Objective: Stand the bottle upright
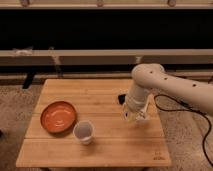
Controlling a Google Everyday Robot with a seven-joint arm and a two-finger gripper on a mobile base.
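Wooden table [95,145], slatted top. White arm reaching in from the right, gripper [135,116] well above the right side of the tabletop (finger state: cannot tell). Orange plate [58,116] at left, 1 translucent white cup [83,132] just beside it. Bottle not visible, perhaps hidden behind the arm.

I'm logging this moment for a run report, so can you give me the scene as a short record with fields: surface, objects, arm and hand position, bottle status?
surface: wooden table
objects: orange plate at left; translucent white cup just right of it, nearer the front edge
arm: white arm reaching in from the right
hand: hand raised over the table's right side, pointing down
bottle: not clearly visible; something small sits at the hand, too unclear to identify
floor: speckled floor around the table
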